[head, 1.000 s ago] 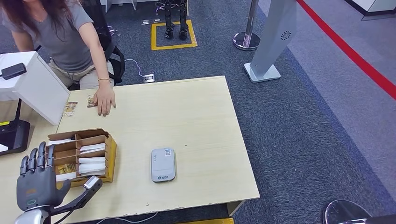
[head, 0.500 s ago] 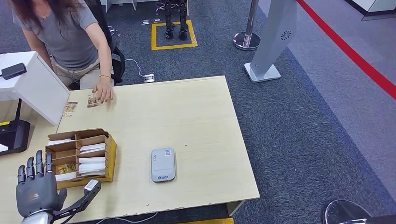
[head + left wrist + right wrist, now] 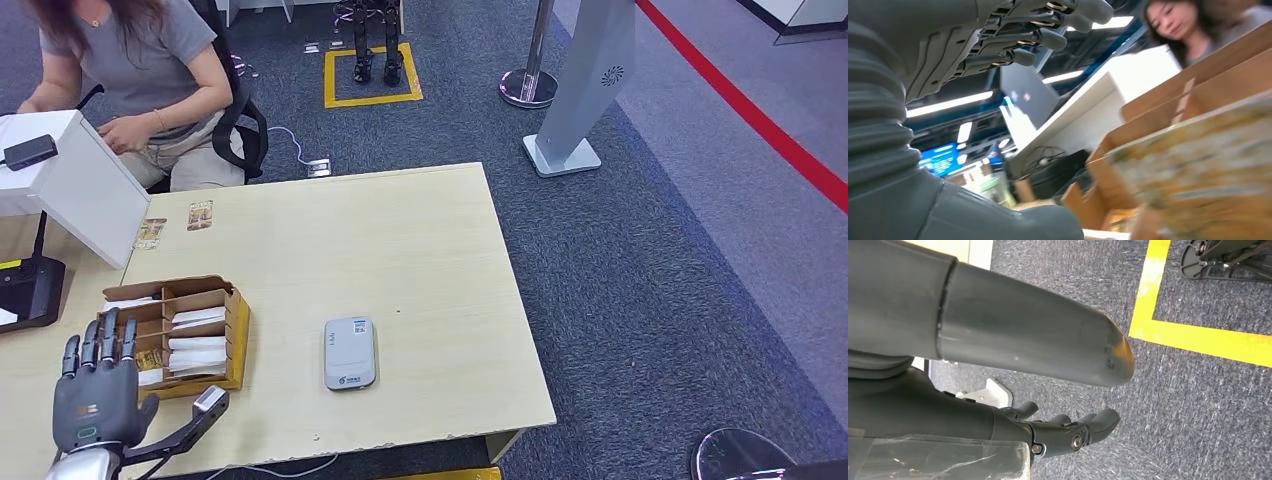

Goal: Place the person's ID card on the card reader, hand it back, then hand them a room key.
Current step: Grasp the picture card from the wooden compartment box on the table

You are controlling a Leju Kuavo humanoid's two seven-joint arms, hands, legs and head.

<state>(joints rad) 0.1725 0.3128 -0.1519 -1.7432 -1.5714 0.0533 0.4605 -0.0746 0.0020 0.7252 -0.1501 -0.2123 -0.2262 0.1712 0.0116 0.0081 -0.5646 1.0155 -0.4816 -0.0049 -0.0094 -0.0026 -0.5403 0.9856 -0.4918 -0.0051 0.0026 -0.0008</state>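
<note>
Head view. Pale wooden rectangular table (image 3: 400,250) on dark blue-grey carpet. Left hand (image 3: 97,400), dark grey with black fingers, raised at the near left edge of the table, palm away from camera, fingers straight and spread, nothing held. Thumb out to the side, just short of the near corner of the brown cardboard organiser box (image 3: 180,335). Box divided into compartments; white room key cards (image 3: 197,343) standing on edge in the right-hand slots, one yellowish patterned card (image 3: 143,360) in a slot on the hand's side. Grey rounded-rectangle card reader (image 3: 349,352) flat on the table, beside the box and apart from it, nothing on top. Small patterned ID card (image 3: 200,215) flat near the far left edge of the table, with a second similar card (image 3: 151,233) just beside it (cannot tell the two apart by print at this size). White slanted screen back (image 3: 75,180) at the far left. Seated person in grey T-shirt (image 3: 140,70) behind the table, hands drawn in at the lap, clear of the cards.

Left wrist view. Left hand (image 3: 1013,35) seen from behind, fingers extended and slightly apart, empty. Cardboard dividers of the box close in front, blurred patterned card surface nearest the lens.

Right wrist view. Right hand (image 3: 1068,432) hanging over the carpet near a yellow floor line (image 3: 1198,337), fingers extended, nothing in them.
</note>
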